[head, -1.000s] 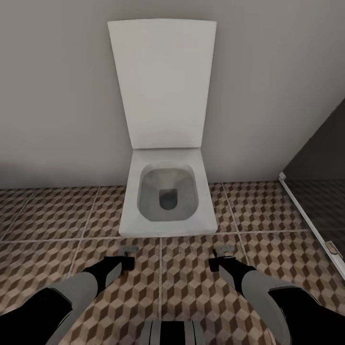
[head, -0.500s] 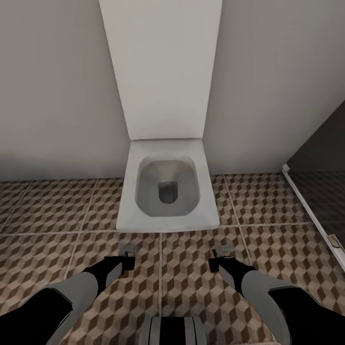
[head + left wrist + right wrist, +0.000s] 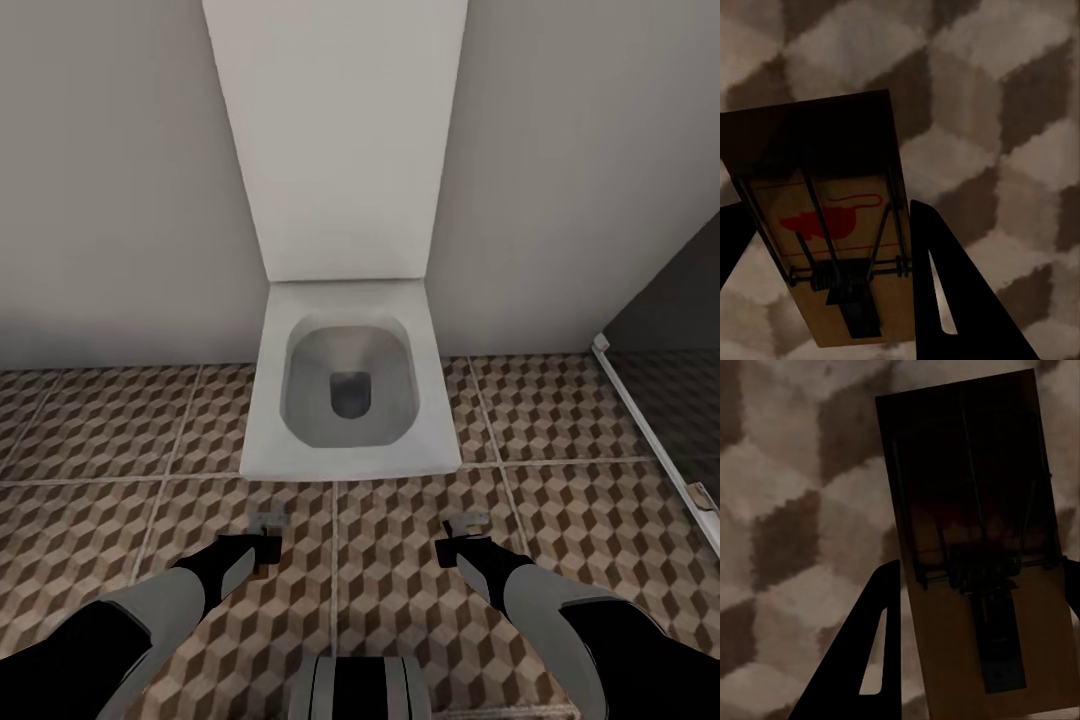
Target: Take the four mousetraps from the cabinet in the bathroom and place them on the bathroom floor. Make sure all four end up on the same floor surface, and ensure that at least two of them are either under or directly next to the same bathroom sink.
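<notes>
- Mousetraps are held, one in each gripper.
- Left trap (image 3: 832, 225) is a tan board with black wire, a spring and a red mouse mark. It sits between the two dark fingers (image 3: 952, 300) of the left gripper (image 3: 825, 247), which is closed on it.
- Right trap (image 3: 975, 555) is a tan board too, with black wire and a spring. Most of it is in dark shadow. The right gripper (image 3: 975, 615) is closed on it, with one dark finger (image 3: 870, 660) at its side and the other just peeking in at the far edge.
- In the head view the left gripper (image 3: 268, 522) and the right gripper (image 3: 467, 522) are both low over the floor (image 3: 90, 440), well apart from each other. The traps look very small there.
- Under both traps is the floor with its brown, beige and white cube tiles. I cannot tell if the traps touch it.
- Just past the grippers stands a white toilet (image 3: 350, 400). Its bowl is open and its lid (image 3: 335, 140) stands up against the pale wall (image 3: 120, 180).
- The left gripper is near the toilet's front left corner, the right gripper near its front right corner.
- Off to the right is a dark glass panel (image 3: 670, 330) with a white rail (image 3: 650, 440) along the floor.
- The robot's grey and black arms reach in from the bottom corners, with its trunk (image 3: 360, 690) between them.
</notes>
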Tool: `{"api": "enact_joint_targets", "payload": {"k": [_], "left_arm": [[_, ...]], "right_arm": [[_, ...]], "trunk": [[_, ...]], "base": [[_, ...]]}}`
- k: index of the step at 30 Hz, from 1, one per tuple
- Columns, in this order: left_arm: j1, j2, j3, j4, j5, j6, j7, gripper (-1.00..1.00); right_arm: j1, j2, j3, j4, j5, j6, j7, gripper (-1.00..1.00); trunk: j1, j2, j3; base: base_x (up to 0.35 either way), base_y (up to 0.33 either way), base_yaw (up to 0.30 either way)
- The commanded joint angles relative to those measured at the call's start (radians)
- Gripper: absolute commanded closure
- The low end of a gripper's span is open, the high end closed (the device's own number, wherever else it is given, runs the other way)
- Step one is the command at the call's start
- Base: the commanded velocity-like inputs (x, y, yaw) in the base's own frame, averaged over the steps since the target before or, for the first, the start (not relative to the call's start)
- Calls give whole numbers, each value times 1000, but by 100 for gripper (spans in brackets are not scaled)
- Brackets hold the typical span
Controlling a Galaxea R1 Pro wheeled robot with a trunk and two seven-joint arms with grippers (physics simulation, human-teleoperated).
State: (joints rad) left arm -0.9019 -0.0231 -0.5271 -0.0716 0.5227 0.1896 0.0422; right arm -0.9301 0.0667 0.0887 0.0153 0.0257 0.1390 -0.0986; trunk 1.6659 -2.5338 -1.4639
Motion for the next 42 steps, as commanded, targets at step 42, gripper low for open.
{"api": "enact_joint_targets", "payload": {"k": [42], "left_arm": [[0,3,-7,-2,5,44,12,100]], "right_arm": [[-1,0,8,2,0,2,-1,100]], "trunk": [[4,-2,-35]], "base": [[0,0,0]]}}
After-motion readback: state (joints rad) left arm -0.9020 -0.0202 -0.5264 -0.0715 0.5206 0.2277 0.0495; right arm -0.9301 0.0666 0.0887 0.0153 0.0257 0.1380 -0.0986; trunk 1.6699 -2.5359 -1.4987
